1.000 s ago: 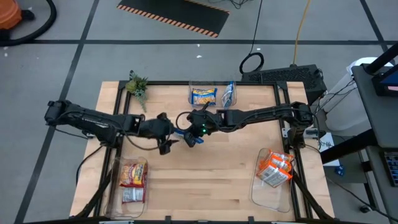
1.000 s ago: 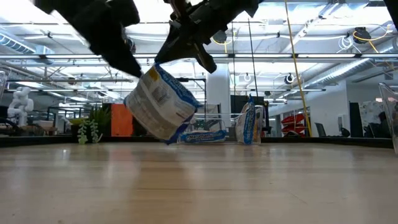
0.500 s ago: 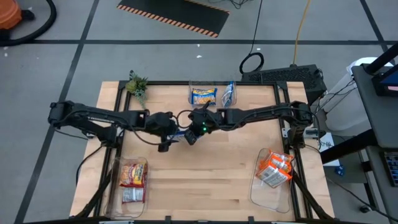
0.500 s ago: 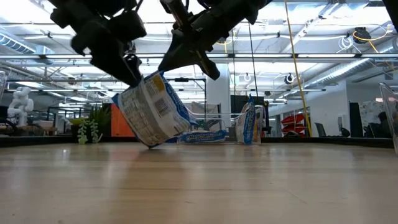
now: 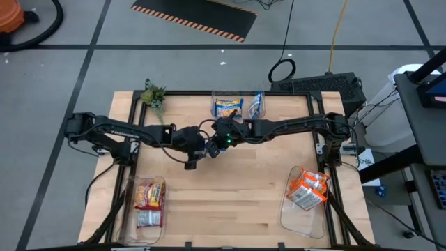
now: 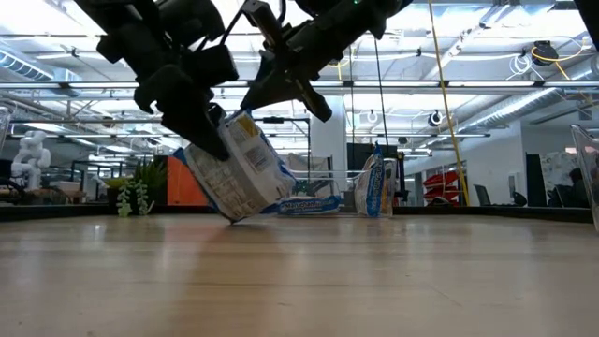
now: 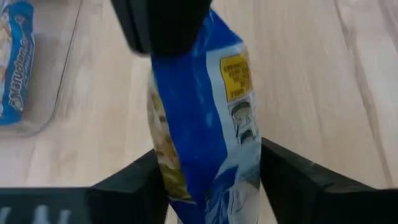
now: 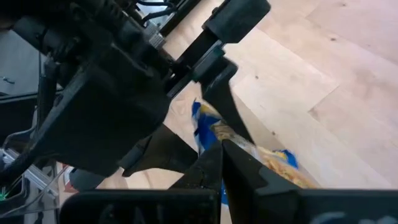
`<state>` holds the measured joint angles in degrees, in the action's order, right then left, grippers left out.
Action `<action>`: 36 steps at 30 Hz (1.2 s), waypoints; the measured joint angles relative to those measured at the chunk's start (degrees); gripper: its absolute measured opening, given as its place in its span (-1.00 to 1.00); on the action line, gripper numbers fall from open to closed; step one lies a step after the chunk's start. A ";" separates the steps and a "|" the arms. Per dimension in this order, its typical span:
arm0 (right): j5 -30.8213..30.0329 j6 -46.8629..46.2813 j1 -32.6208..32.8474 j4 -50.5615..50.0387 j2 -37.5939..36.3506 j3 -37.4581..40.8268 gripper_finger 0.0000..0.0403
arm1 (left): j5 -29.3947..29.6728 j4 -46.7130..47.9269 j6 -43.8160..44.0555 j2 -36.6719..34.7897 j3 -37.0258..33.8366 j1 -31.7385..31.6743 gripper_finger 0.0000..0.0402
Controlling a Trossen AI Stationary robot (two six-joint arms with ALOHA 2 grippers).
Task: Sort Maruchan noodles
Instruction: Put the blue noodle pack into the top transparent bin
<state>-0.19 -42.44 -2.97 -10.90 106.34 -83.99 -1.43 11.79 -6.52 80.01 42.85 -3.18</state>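
A blue-and-yellow Maruchan noodle packet (image 6: 239,168) hangs tilted above the middle of the table. My right gripper (image 8: 219,155) reaches in from the table's right and is shut on its upper end. My left gripper (image 7: 208,168) comes from the table's left, with one finger on each broad face of the packet's lower part. In the high view the two grippers meet at the packet (image 5: 211,149). My left gripper has the packet's lower part between its two fingers (image 7: 146,177), one against each broad face (image 7: 205,143). It comes slanting down from the table's left. The packet is clear of the table. My right gripper pinches the packet's upper end (image 8: 208,130) between its shut fingers, slanting down from the table's right. The packet hangs tilted below them, clear of the table.
A clear bin (image 5: 240,111) at the far middle holds blue-and-yellow packets. A bin (image 5: 132,209) at the near left holds red and orange packets. Another bin (image 5: 296,216) at the near right holds orange ones. A small plant (image 5: 153,94) stands at the far left corner.
My left gripper has moved toward the table's right and down, rolling a little, and its fingers now stand around the hanging packet. The packet has tipped more upright and sunk slightly. My right gripper has stayed shut on its upper end.
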 joint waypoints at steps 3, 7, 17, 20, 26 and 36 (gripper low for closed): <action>-0.04 0.15 -0.27 0.00 0.00 -0.02 -1.00 | 0.16 -0.91 1.03 0.06 -0.02 -0.13 -0.07; -0.04 0.25 -0.77 0.04 -0.01 -0.02 -1.00 | 0.69 -1.60 2.19 0.06 -0.02 -0.17 -0.23; -0.04 3.09 -1.88 -0.13 -1.49 0.00 -0.95 | 3.94 -3.83 0.39 -0.55 -0.02 -0.33 -0.39; -0.20 4.76 -2.06 -2.15 -3.82 0.00 -0.85 | 4.10 -4.80 -0.86 -1.34 0.01 -0.28 -0.39; -3.39 8.43 -3.46 -13.99 -11.75 0.00 -0.62 | 4.31 -5.54 -3.18 -1.42 3.91 -0.28 -0.40; -20.33 12.01 -3.89 -37.47 -29.05 0.00 -0.47 | 4.48 -5.47 -10.03 -1.38 16.75 -3.39 -0.40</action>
<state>-20.52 -30.43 -6.85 -48.37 77.29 -83.99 3.05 6.33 -16.55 78.63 59.60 -6.57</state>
